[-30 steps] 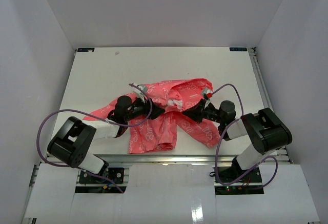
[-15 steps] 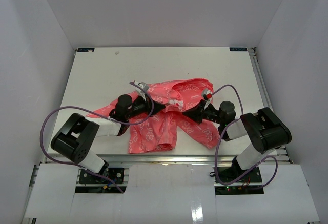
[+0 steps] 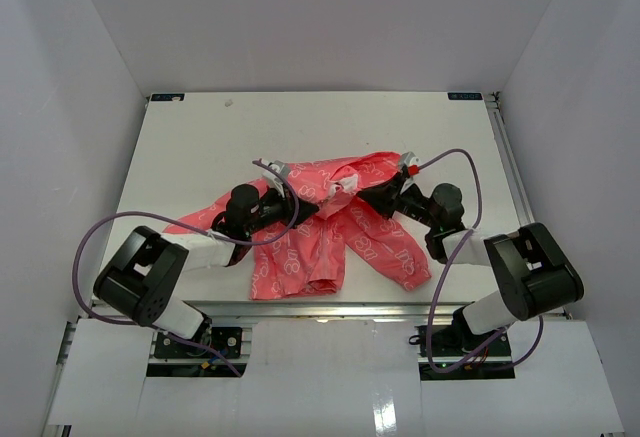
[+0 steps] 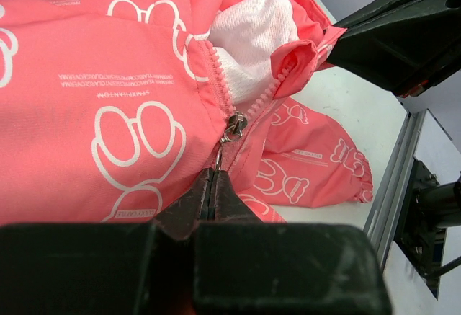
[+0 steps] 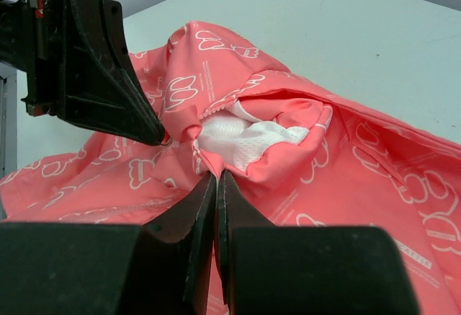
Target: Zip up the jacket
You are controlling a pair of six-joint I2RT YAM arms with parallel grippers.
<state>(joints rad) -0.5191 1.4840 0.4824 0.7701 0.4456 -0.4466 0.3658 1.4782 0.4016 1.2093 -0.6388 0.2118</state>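
Observation:
The coral-pink jacket (image 3: 300, 257) lies crumpled on the white table, its white lining (image 4: 248, 41) showing where the front gapes. My left gripper (image 3: 318, 199) is shut on the metal zipper pull (image 4: 222, 153), just below the slider (image 4: 235, 123); its tips (image 4: 213, 176) meet on the tab. My right gripper (image 3: 362, 200) faces it from the right and is shut on a fold of jacket fabric (image 5: 346, 171) at the edge of the opening, tips (image 5: 217, 176) pinching the cloth under the lining (image 5: 245, 138). The left gripper's fingers (image 5: 101, 77) show at upper left in the right wrist view.
The white table (image 3: 200, 147) is boxed in by white walls on three sides. A metal rail (image 3: 330, 309) runs along the near edge. Purple cables (image 3: 90, 247) loop off both arms. One sleeve (image 3: 195, 219) trails left under the left arm.
The left gripper has shut on the zipper pull. The right arm has moved up and back, drawing its pinched part of the jacket with it.

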